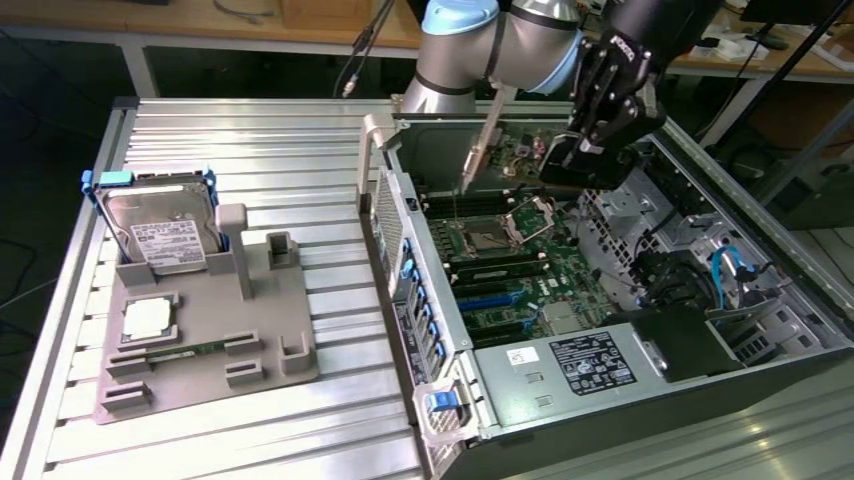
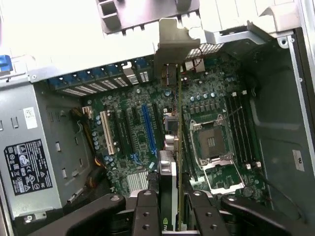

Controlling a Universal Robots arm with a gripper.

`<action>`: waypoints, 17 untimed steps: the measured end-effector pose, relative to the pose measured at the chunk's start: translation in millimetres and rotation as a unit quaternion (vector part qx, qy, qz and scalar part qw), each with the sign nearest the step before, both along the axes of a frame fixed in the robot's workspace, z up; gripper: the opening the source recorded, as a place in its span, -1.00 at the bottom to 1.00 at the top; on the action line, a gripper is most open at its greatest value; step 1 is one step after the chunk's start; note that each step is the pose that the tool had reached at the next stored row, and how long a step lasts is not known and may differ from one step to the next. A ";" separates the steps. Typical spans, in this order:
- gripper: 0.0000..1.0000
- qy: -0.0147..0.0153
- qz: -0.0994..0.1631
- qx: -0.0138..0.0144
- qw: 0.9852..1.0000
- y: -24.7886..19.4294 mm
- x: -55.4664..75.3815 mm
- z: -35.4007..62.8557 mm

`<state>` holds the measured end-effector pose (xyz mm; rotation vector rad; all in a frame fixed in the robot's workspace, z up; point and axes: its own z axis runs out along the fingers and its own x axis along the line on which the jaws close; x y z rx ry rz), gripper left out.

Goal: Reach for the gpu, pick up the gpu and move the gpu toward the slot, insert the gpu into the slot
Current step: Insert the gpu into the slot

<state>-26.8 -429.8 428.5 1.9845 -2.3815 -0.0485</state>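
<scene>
My gripper (image 1: 585, 160) hangs over the open computer case, shut on the gpu (image 1: 523, 152). The card is held on edge above the motherboard, its silvery bracket (image 1: 478, 140) pointing toward the case's rear wall. In the wrist view the gpu (image 2: 178, 147) shows edge-on between my fingers (image 2: 147, 211), with the bracket (image 2: 173, 44) at its far end. The blue slot (image 2: 147, 129) lies on the board a little to one side of the card's edge, roughly parallel to it. In the exterior view the slot (image 1: 489, 300) sits nearer the camera than the card.
A CPU socket (image 2: 211, 143) and black memory sockets (image 2: 239, 129) lie beside the card. A white slot (image 2: 107, 132) and the power supply (image 1: 587, 362) are farther along. On the exterior view's left, a grey fixture (image 1: 267, 330) holds a hard drive (image 1: 160, 235).
</scene>
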 end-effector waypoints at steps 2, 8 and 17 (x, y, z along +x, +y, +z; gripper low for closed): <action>-0.46 0.000 0.020 0.000 1.000 0.0 0.1 -1.5; -0.46 -0.036 0.079 -0.005 0.996 0.0 0.6 -22.9; -0.46 -0.036 0.079 -0.005 0.996 0.1 0.1 -108.5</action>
